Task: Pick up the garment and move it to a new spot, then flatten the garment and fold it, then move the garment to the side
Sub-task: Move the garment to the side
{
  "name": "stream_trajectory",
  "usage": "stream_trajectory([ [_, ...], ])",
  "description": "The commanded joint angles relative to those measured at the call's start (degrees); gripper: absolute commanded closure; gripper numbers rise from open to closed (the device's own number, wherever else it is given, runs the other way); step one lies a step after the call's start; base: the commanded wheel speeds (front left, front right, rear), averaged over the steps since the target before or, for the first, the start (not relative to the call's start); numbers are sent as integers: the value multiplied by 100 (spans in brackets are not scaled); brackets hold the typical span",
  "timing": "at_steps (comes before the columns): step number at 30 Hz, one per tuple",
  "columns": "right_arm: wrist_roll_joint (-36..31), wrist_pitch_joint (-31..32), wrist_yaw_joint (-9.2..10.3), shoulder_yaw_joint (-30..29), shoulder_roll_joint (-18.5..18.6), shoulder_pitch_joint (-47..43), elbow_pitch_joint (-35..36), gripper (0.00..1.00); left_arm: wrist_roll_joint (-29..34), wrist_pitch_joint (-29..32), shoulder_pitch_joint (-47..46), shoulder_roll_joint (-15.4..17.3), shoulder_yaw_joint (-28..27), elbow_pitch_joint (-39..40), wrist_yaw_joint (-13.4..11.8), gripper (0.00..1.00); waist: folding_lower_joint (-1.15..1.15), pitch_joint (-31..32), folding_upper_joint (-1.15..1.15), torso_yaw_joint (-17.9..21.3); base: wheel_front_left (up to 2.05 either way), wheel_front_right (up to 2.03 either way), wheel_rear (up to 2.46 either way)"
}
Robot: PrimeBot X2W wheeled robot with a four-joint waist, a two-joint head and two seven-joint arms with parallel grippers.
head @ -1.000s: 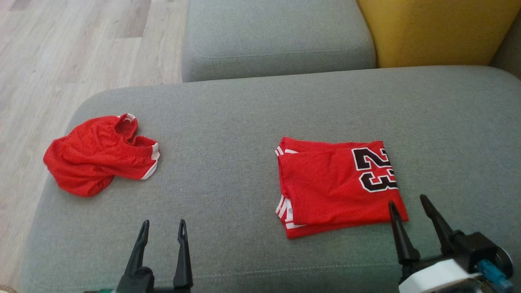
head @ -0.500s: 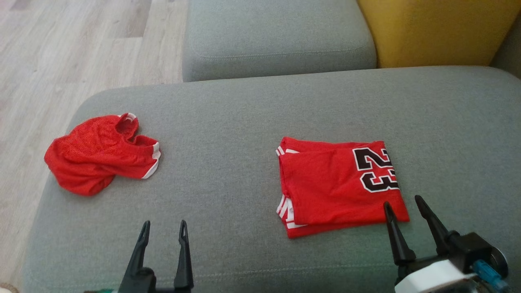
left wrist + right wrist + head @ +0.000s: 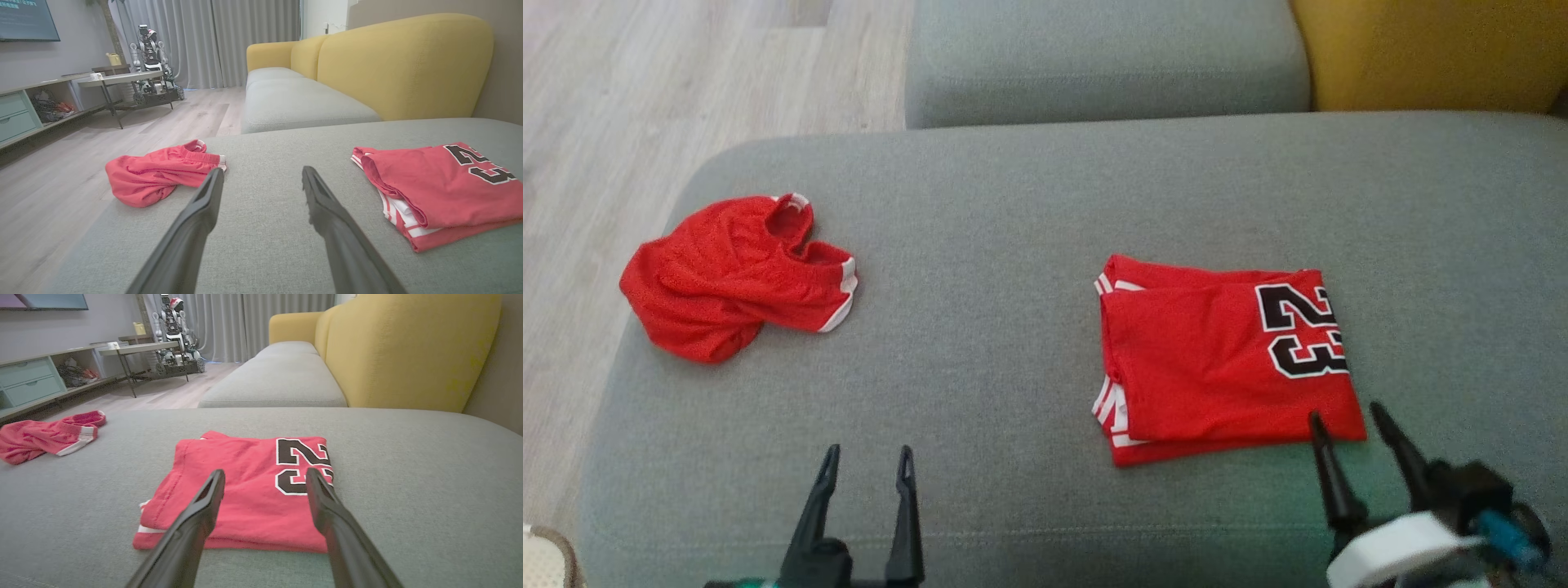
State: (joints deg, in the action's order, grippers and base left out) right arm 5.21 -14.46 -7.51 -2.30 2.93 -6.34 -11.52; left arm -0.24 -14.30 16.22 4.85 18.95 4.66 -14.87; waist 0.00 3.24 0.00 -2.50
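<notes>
A red garment point(image 3: 1217, 359) with a black 23 lies folded flat on the right half of the grey cushion point(image 3: 1013, 245). It also shows in the left wrist view point(image 3: 441, 192) and the right wrist view point(image 3: 245, 486). A second red garment point(image 3: 731, 282) with white trim lies crumpled near the cushion's left edge, also in both wrist views point(image 3: 159, 175) point(image 3: 41, 437). My right gripper point(image 3: 1345, 412) point(image 3: 265, 473) is open, its tips at the folded garment's near right corner. My left gripper point(image 3: 868, 451) point(image 3: 262, 170) is open over bare cushion between the two garments, holding nothing.
A second grey seat cushion point(image 3: 1103, 57) and a yellow backrest point(image 3: 1429, 49) lie beyond. Wooden floor point(image 3: 686, 82) drops off left of the cushion. Far off stand a low table point(image 3: 118, 77), another robot point(image 3: 149, 45) and a drawer cabinet point(image 3: 28, 379).
The head camera has shifted, sliding the whole picture right and slightly up. Both garments lie as before and both grippers stay open.
</notes>
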Motion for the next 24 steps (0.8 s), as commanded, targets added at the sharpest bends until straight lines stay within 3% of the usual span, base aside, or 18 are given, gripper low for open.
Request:
stream_trajectory([
  [1,7,-53,2,14,70,542,42,0,35,-70,-339,-12,-107,179,9,0,0,-99,0,-44,0,0,0],
  [6,79,-53,2,-414,50,1274,-715,0,47,-70,-502,-18,28,147,83,0,0,-351,0,-149,0,0,0],
  [12,88,149,2,-669,330,2445,-2012,0,81,-70,-827,-39,193,118,142,0,0,-871,0,-301,0,0,0],
  [24,505,1402,2,-644,966,3941,-3666,0,-31,-70,-1323,-100,431,2,303,0,0,-1517,0,-474,0,0,0],
])
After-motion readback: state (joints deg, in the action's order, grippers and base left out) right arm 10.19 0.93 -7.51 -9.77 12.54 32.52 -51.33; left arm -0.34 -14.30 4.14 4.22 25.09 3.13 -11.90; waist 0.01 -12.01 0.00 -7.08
